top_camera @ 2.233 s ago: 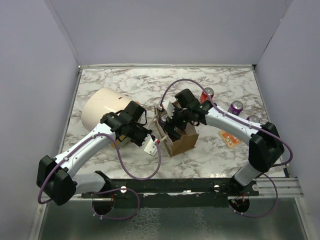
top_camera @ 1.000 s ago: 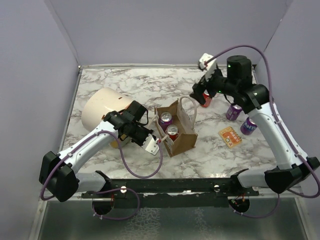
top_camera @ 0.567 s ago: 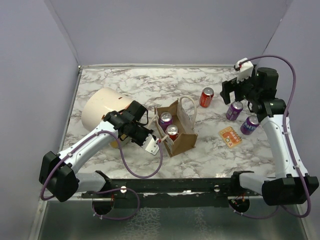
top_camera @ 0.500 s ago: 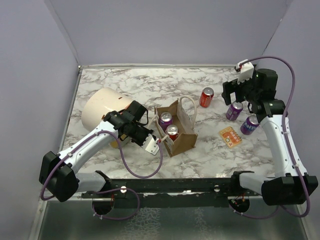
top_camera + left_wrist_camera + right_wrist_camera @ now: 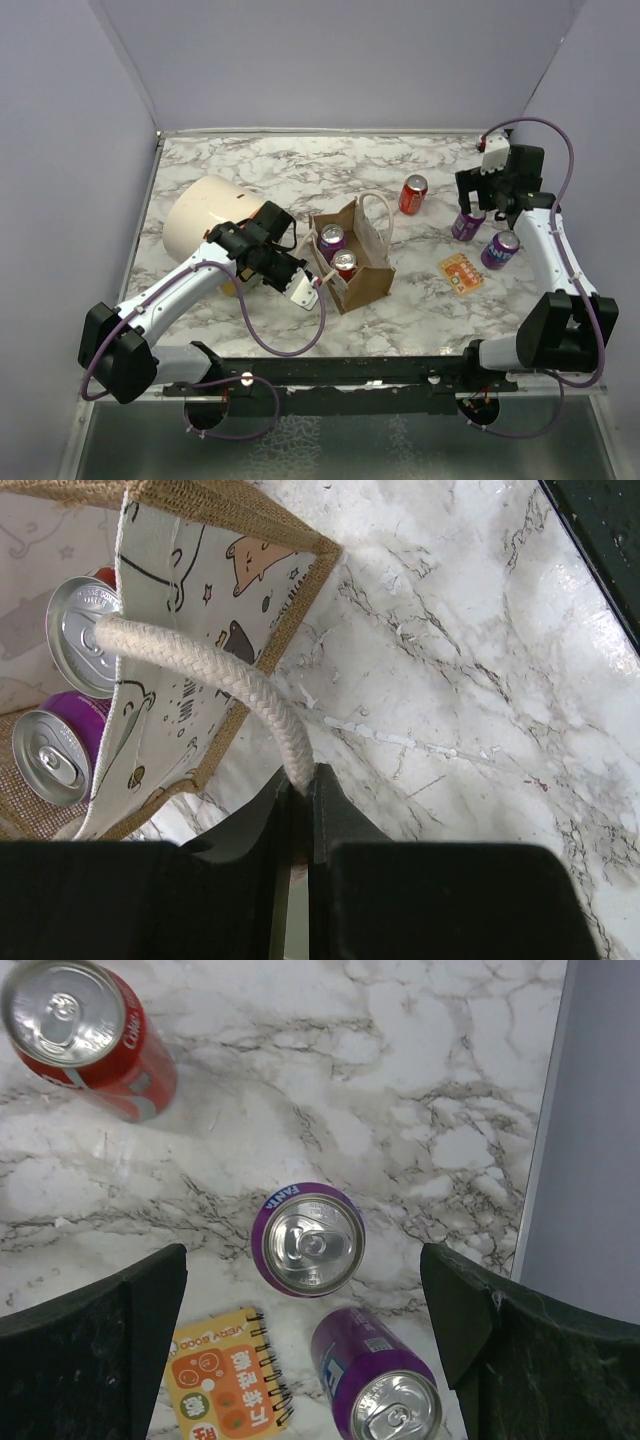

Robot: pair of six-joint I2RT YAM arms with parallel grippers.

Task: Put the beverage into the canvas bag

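The left end effector (image 5: 300, 780) is pinched tight on a thick, twisted cream rope handle (image 5: 210, 670), its dark fingers closed flat against the cord. That handle arches up from the canvas bag (image 5: 360, 275), a small boxy tote of coarse tan weave with a pale lining printed with little cartoon animals. It stands upright near the middle of the table (image 5: 260, 170). Two cans stand in it side by side with their shiny silver tops up, a red can in the bag (image 5: 85, 625) and a purple can in the bag (image 5: 50, 765).

Over at the far right, the right end effector (image 5: 302, 1260) is spread wide with nothing in it. It hangs above an upright purple can (image 5: 307, 1240), whose round lid shows between the two matte black fingers. Just beside that is a second purple can (image 5: 385, 1400), and a red can (image 5: 90, 1040) stands further left. An orange spiral notebook (image 5: 228, 1380) lies flat on the veined white marble. A big smooth cream cylinder (image 5: 205, 225) lies on its side behind the left arm.
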